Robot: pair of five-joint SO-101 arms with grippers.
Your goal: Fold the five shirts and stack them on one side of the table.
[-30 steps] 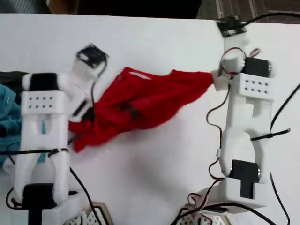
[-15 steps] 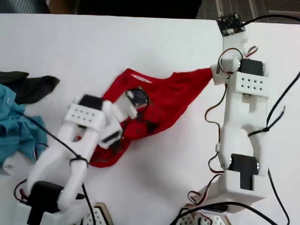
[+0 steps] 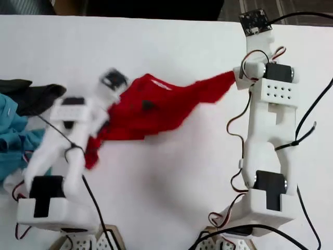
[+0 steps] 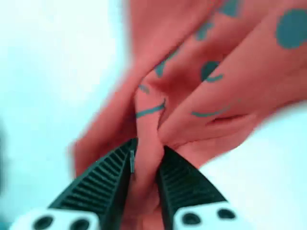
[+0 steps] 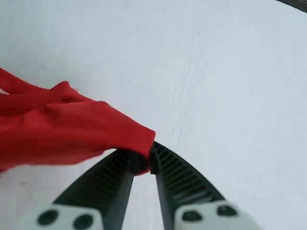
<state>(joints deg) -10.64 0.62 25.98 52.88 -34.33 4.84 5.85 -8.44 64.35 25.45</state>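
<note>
Report on the red shirt (image 3: 156, 110): it is found unfolded and bunched across the middle of the white surface (image 3: 171, 47), stretched between the two arms. The left hand (image 4: 146, 154) is closed on a fold in the shirt's left part, and cloth is seen pinched between its ribbed black fingers (image 4: 103, 179). The right hand (image 5: 142, 162) is closed on the shirt's right tip. That tip is drawn out to a narrow point toward the far right of the surface, and the rest of the cloth is spread away to the left. Dark printed marks are noted on the shirt. One end of the shirt is trailed toward the near side, beside the left arm (image 3: 57, 151). The right arm (image 3: 273, 120) is extended from the near right toward the far side. A teal garment (image 3: 13, 138) and a dark garment (image 3: 34, 96) are recorded crumpled at the left edge of the surface, just beside each other and apart from the red shirt
</note>
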